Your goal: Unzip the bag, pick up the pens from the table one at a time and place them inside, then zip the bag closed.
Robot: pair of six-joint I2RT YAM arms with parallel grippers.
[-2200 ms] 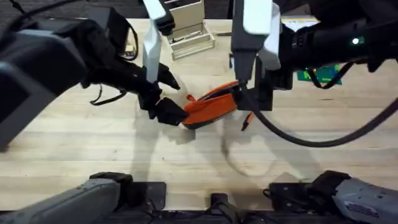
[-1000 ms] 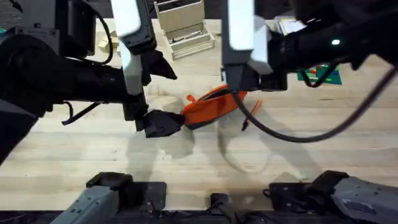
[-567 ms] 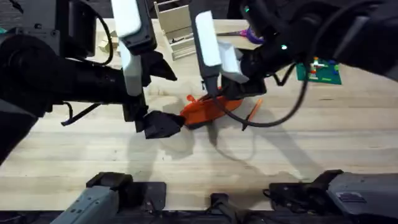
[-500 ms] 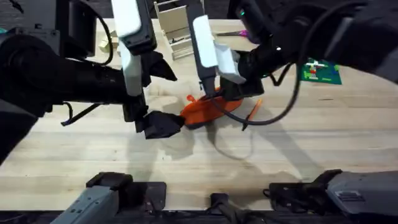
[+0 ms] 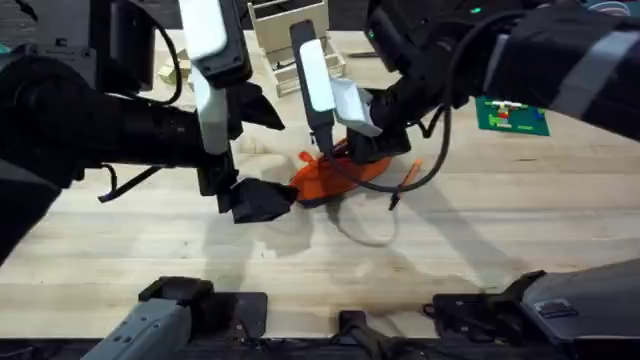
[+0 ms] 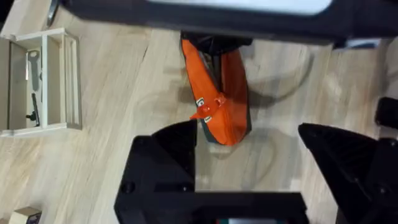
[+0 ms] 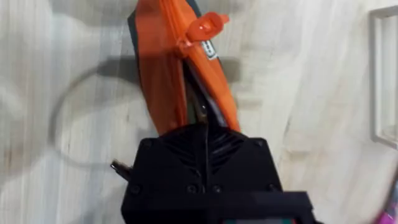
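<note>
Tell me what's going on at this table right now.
Two robot arms are working on an orange bag lying on the table. The right end effector is shut on the bag's far end. The left end effector is open in the air off the near end, the one with the orange zipper pull. One orange pen lies on the table next to the bag. A wooden organizer sits behind.

surface: pale butcher-block wood | far edge: wooden rack (slatted) | green card
</note>
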